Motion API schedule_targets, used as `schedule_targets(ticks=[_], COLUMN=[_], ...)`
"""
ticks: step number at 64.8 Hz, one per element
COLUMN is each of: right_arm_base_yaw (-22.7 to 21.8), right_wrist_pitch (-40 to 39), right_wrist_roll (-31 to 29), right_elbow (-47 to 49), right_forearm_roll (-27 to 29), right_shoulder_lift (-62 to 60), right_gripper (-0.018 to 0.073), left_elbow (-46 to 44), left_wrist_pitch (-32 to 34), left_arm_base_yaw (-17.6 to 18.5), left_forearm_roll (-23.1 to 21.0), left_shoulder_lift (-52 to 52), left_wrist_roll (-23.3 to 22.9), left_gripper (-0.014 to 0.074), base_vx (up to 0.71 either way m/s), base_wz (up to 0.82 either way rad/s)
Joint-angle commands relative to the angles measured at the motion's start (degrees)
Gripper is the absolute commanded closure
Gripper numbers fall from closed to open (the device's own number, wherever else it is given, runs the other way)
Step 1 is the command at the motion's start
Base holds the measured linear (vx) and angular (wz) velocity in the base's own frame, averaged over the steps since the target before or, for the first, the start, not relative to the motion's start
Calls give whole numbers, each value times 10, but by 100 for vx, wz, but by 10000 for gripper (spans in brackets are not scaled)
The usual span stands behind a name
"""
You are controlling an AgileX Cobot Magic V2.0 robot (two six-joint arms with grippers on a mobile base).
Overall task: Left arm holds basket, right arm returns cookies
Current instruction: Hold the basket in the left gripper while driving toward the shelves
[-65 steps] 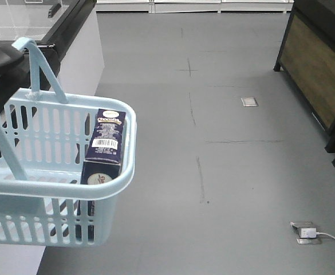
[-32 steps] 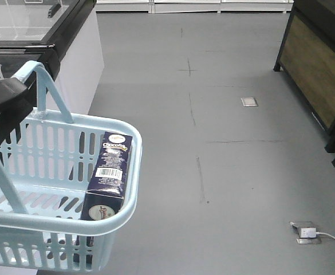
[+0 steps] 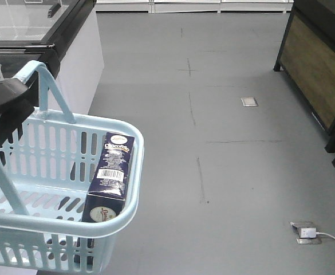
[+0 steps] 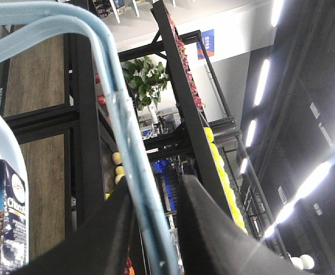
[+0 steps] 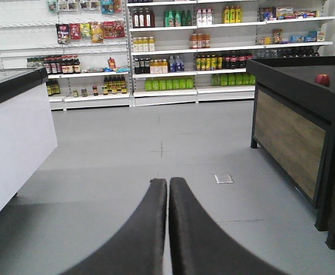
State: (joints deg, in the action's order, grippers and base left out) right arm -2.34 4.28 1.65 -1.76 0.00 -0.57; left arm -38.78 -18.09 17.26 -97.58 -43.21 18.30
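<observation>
Down and a touch rightward went the basket (image 3: 136, 172) since a second ago, and the Chocofelo cookie box (image 3: 111, 172) rode along inside it, tilted against the wall nearest the open floor, barcode facing up. My left claw (image 3: 7, 100) gripped the basket by its hoop handle (image 3: 51, 91); the wrist view showed the pale blue bar running between the fingers. My right claw (image 5: 168, 182) hung pinched together on nothing, over grey floor (image 5: 156, 143), facing shelves of bottles (image 5: 173, 51).
</observation>
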Motion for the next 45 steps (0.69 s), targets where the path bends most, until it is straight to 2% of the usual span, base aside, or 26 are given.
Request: schedule_targets(ticks=[1, 45], right_arm_base_yaw=[-3, -3], right_wrist_pitch=[-43, -43], right_wrist_roll=[-5, -5], right_elbow=[0, 0], right_forearm_roll=[0, 0], right_shoulder_lift=[-7, -7], right_gripper=[567, 567], left_elbow=[-19, -19], left_wrist_pitch=[-13, -13], left_arm_base_yaw=[4, 4], left_forearm_roll=[-37, -37], left_shoulder_lift=[7, 7], left_wrist_roll=[4, 4], left_gripper=[604, 604], base_vx=[0, 0], base_wz=[0, 0])
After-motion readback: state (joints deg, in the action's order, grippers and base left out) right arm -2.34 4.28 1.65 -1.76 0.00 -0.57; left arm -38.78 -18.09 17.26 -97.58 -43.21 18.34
